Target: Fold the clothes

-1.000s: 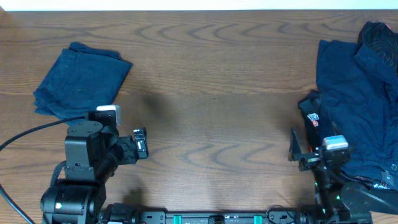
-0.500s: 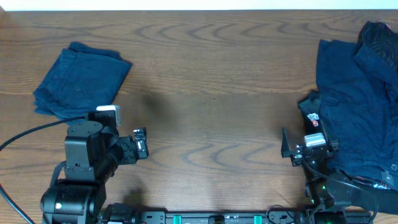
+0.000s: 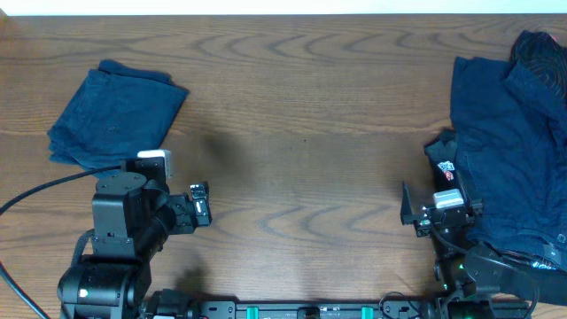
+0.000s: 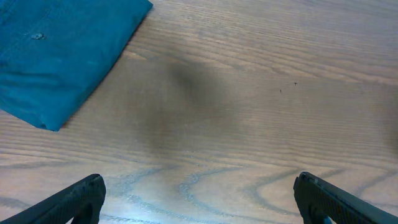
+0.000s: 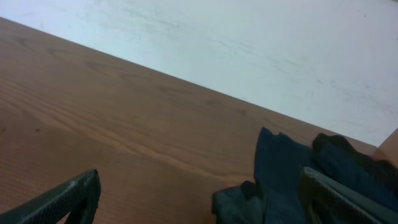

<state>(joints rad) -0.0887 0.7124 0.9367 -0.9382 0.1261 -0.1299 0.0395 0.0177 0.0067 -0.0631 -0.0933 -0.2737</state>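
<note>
Wood-grain table (image 3: 292,106), white surface (image 5: 249,43) beyond, navy clothes (image 3: 505,151)

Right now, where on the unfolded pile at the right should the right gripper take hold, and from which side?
Probably the pile at its left edge, where a flap juts out onto bare table. Come in low from the left with the open right gripper. That edge lies exposed and closest to it, while the rest looks bunched and overlapping.

Soft, even light fell on the bench (image 3: 301,106), leaving only a faint blurred shadow (image 4: 186,93) there, while the right wrist view looked slightly hazy.
</note>
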